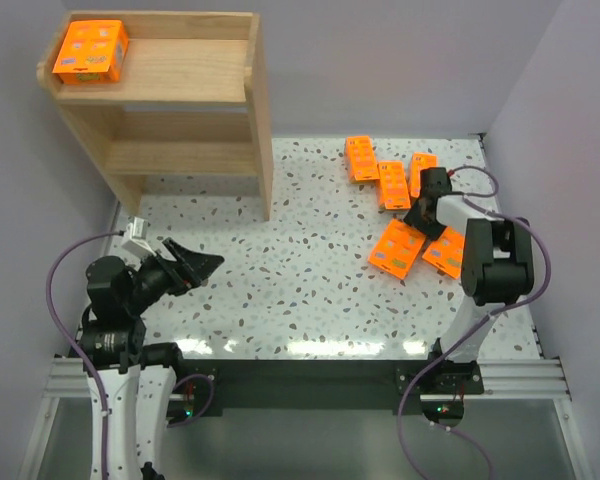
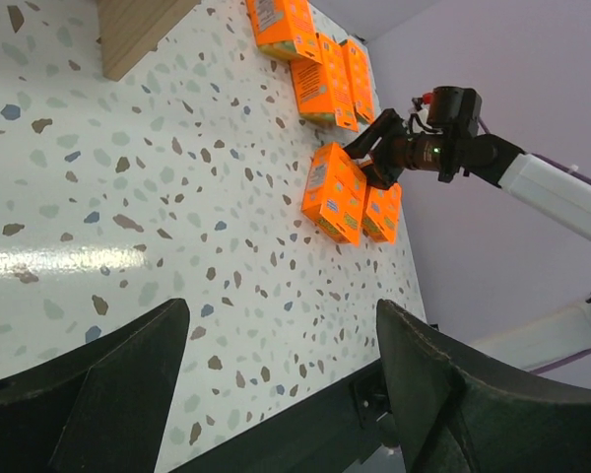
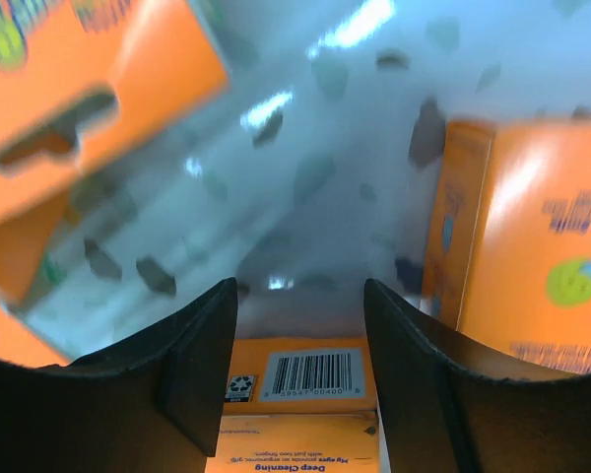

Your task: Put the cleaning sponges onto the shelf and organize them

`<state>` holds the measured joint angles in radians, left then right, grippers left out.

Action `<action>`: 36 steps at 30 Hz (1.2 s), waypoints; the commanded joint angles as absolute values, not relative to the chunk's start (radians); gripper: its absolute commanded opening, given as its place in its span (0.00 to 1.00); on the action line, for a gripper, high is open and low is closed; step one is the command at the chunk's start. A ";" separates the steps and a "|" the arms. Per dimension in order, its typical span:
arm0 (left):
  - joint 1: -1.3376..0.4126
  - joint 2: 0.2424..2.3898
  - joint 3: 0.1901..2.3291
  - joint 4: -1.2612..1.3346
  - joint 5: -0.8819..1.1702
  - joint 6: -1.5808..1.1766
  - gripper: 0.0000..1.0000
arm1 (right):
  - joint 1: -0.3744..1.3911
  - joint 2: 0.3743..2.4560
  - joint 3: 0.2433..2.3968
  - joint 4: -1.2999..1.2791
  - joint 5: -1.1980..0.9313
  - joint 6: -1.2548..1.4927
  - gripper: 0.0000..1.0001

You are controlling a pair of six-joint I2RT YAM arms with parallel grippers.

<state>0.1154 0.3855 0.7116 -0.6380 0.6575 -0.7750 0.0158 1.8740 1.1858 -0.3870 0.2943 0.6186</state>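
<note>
One orange sponge pack (image 1: 90,52) lies on the top tier of the wooden shelf (image 1: 180,75), at its left end. Several more packs lie on the table at the right (image 1: 361,157) (image 1: 393,184) (image 1: 421,172) (image 1: 445,252). My right gripper (image 1: 418,216) (image 3: 300,296) is shut on the far end of another pack (image 1: 398,247) (image 3: 310,394), whose barcode face shows between the fingers. I cannot tell whether that pack is off the table. My left gripper (image 1: 195,265) (image 2: 281,340) is open and empty, well above the table at the left.
The shelf's lower tier (image 1: 180,155) holds nothing. A shelf side panel (image 2: 138,30) shows in the left wrist view. In the right wrist view, packs lie close on the left (image 3: 89,89) and right (image 3: 537,236) of the held one. Grey walls enclose the table.
</note>
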 commanded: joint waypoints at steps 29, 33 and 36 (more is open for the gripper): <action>-0.041 0.727 0.715 -0.505 0.684 -0.644 0.74 | 0.387 1.093 0.738 -0.681 0.060 0.936 0.79; -0.153 0.767 0.693 -0.431 0.609 -0.673 0.74 | 0.390 1.043 0.709 -0.684 -0.020 0.832 0.75; -0.231 0.787 0.660 -0.378 0.534 -0.716 0.74 | 0.403 1.011 0.684 -0.698 -0.055 0.773 0.74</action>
<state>-0.1799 0.7792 0.6796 -0.4923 0.6136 -0.6750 0.3931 1.0405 0.7086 -0.6521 -0.0177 0.8658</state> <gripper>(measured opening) 0.742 0.746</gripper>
